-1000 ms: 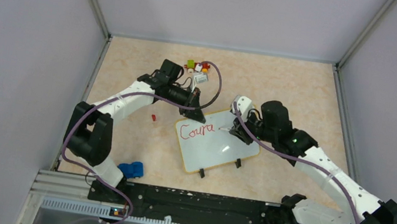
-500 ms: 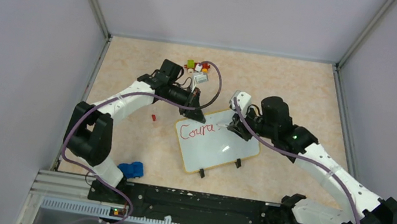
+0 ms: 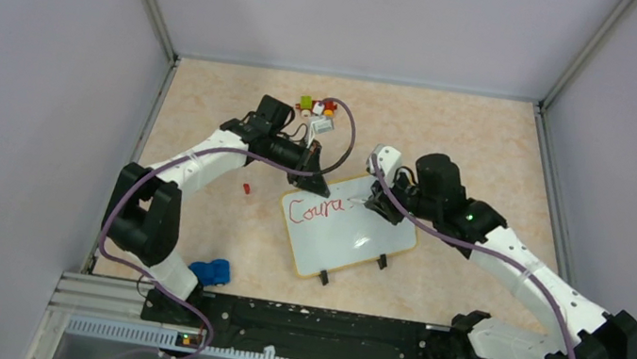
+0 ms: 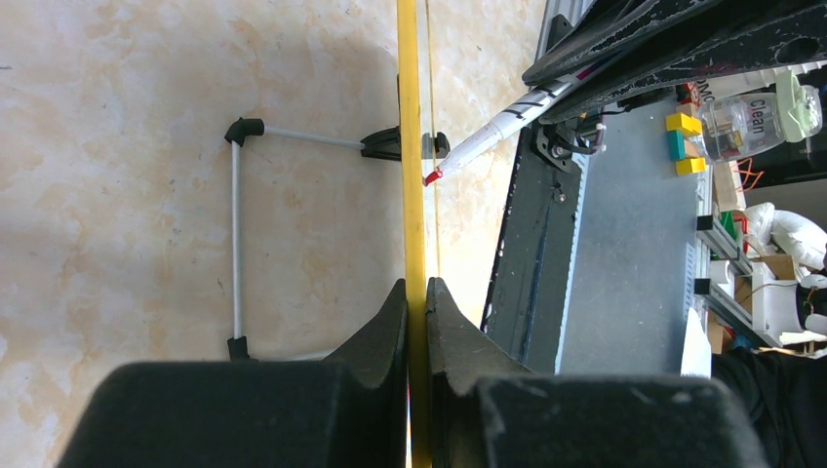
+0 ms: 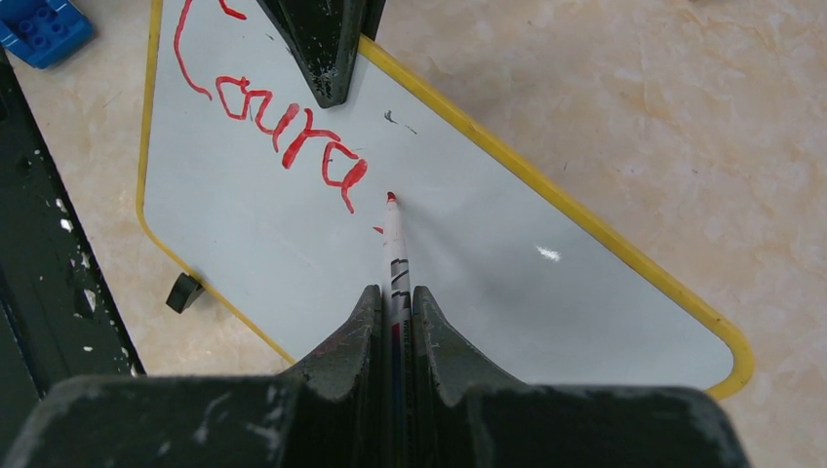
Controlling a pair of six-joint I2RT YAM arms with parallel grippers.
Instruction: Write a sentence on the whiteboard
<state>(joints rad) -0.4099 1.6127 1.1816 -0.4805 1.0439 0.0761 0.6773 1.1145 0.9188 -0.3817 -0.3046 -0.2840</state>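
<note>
On the beige table point(image 3: 491, 148) I hold the whiteboard point(image 3: 353, 242) steady mid-table with the left gripper point(image 4: 416, 292) clamped on its rim, while the right gripper point(image 5: 395, 292) pinches the marker point(image 5: 393, 229), tip just past the unfinished sentence point(image 5: 283, 132), placed for the next letter.

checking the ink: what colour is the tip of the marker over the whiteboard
Red; the slim white marker's tip shows best in the right wrist view.

The glossy white rectangular whiteboard point(image 5: 546, 322) had a yellow rim and red handwritten lettering point(image 5: 293, 132). The slim white marker point(image 5: 395, 249) bore black stripes and a red tip. The tabletop point(image 5: 634, 117) was mottled beige.
</note>
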